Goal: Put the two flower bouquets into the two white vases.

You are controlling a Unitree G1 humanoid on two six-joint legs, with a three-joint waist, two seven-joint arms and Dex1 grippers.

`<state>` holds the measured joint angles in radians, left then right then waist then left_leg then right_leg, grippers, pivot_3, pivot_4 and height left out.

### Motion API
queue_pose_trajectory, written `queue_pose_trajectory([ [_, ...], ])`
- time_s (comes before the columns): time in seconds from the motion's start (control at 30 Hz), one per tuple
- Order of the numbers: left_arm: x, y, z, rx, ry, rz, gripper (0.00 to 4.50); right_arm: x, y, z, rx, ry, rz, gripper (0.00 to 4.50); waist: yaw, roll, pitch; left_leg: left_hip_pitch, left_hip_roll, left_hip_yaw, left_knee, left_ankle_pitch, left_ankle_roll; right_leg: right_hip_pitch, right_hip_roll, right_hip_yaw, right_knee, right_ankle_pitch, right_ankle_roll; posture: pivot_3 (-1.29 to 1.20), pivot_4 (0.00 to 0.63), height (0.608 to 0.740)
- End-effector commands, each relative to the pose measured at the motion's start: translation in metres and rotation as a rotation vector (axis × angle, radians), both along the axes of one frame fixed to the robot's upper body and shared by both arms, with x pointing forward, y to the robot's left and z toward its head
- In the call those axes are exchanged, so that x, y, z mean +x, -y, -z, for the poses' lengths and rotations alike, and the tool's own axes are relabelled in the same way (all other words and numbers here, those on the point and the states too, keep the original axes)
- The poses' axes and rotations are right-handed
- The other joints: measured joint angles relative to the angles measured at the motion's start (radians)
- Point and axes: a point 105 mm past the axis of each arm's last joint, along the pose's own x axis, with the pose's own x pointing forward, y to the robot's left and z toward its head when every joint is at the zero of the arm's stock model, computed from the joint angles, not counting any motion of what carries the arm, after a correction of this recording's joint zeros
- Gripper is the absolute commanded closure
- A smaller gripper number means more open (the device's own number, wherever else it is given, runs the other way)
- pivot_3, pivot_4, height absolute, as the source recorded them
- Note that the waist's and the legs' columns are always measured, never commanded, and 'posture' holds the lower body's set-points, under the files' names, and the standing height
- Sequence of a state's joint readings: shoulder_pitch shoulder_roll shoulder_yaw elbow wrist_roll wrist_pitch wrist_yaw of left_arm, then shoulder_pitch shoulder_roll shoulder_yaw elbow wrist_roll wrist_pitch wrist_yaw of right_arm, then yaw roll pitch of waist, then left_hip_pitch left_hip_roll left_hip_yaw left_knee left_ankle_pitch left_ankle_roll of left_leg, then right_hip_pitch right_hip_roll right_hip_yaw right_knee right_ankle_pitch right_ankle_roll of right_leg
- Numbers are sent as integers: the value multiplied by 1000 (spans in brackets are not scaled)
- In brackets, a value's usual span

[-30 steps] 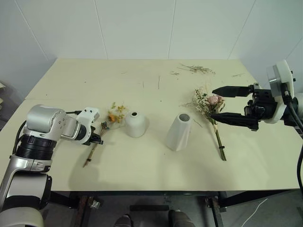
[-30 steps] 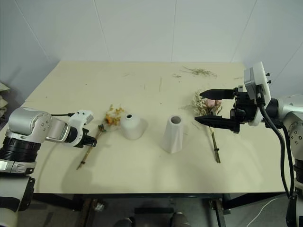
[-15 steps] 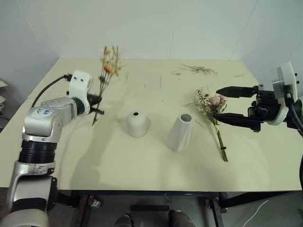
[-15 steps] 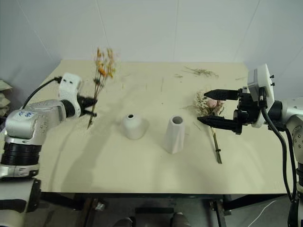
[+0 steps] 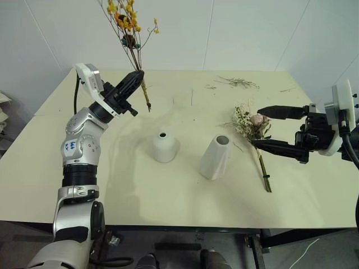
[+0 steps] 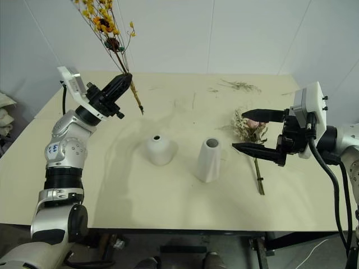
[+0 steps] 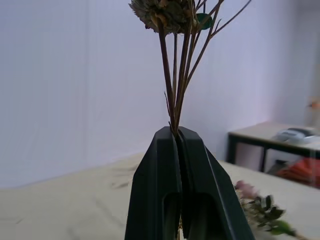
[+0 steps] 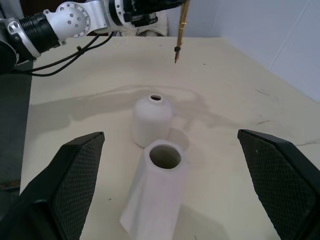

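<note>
My left gripper is raised above the table's back left and shut on the thin stems of the yellow-orange bouquet. The bunch stands nearly upright, blossoms high against the wall and stem ends hanging below the fingers. The short domed white vase and the taller cone vase stand mid-table. To their right the bouquet of pink roses lies flat on the table. My right gripper hovers wide open over its flower head, apart from it.
Loose dried sprigs lie at the table's back right. The cream table has bare room in front of both vases. A white wall rises close behind the far edge.
The left arm has lifted the yellow-orange bouquet off the table, swung it upright and carried it up and to the right. The right gripper stayed open by the pink roses.
</note>
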<state>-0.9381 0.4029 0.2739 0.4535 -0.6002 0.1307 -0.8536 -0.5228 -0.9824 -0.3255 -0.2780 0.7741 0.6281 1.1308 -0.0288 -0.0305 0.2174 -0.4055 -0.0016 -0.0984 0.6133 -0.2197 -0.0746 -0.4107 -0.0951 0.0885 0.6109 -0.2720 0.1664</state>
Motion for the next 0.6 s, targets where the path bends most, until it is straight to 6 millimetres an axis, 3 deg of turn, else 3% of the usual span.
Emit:
queue_pose_trajectory([
  [0.03,-10,2,-17,-22,74,82,4468,-8,-1,-10,3,55,0,0,1,0,0,0,0,0,0,0,0,0,0,0,0,0,0,0,150,740],
  [0.27,-13,14,-5,-1,11,247,4468,-13,-5,-5,15,45,-4,0,2,0,0,0,0,0,0,0,0,0,0,0,0,0,0,0,150,740],
  [0.6,-12,22,2,83,-32,323,4468,-19,-10,4,10,5,-30,0,1,0,0,0,0,0,0,0,0,0,0,0,0,0,0,0,150,740],
])
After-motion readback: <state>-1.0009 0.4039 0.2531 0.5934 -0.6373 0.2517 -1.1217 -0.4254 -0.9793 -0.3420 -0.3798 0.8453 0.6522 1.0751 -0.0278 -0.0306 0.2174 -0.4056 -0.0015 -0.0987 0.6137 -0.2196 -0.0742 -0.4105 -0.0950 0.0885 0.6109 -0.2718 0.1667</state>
